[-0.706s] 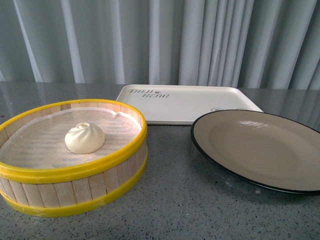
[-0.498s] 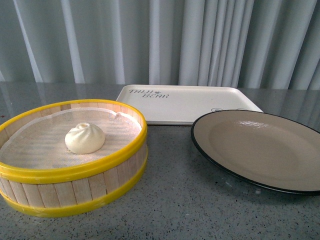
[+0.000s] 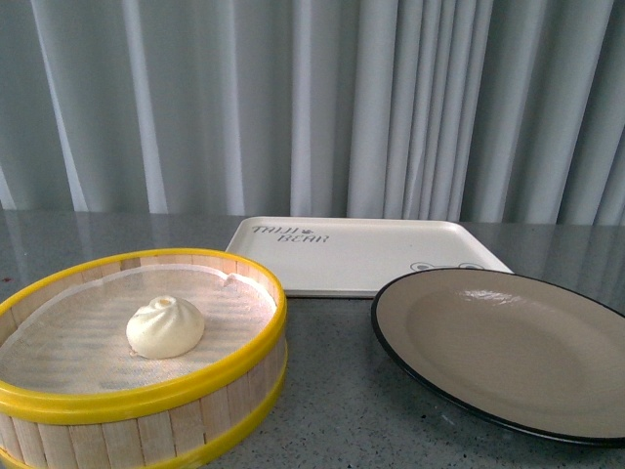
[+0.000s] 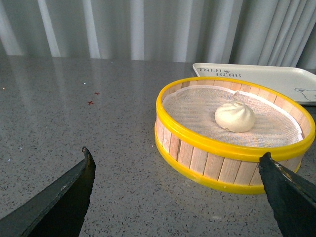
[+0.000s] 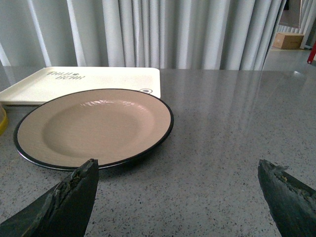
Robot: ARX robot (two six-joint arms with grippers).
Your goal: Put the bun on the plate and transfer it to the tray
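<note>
The white pleated bun (image 3: 165, 327) lies inside a yellow-rimmed wooden steamer basket (image 3: 225, 415) at the left; it also shows in the left wrist view (image 4: 235, 117). The beige plate (image 3: 508, 342) with a black rim sits empty at the right, also in the right wrist view (image 5: 94, 126). The cream tray (image 3: 361, 254) with "BEAR" lettering lies behind both, empty. My left gripper (image 4: 177, 160) is open and empty, low over the table in front of the basket. My right gripper (image 5: 177, 165) is open and empty, beside the plate's near edge. Neither arm shows in the front view.
Grey speckled table (image 3: 332, 391) under everything. Pale curtains (image 3: 312, 107) hang behind the table. The basket (image 4: 232, 158) has a white cloth liner. A cardboard box (image 5: 289, 40) stands far off past the table's edge.
The front view has tilted upward: the basket, plate and tray now sit lower in the picture and more curtain shows. The objects themselves have not moved.
</note>
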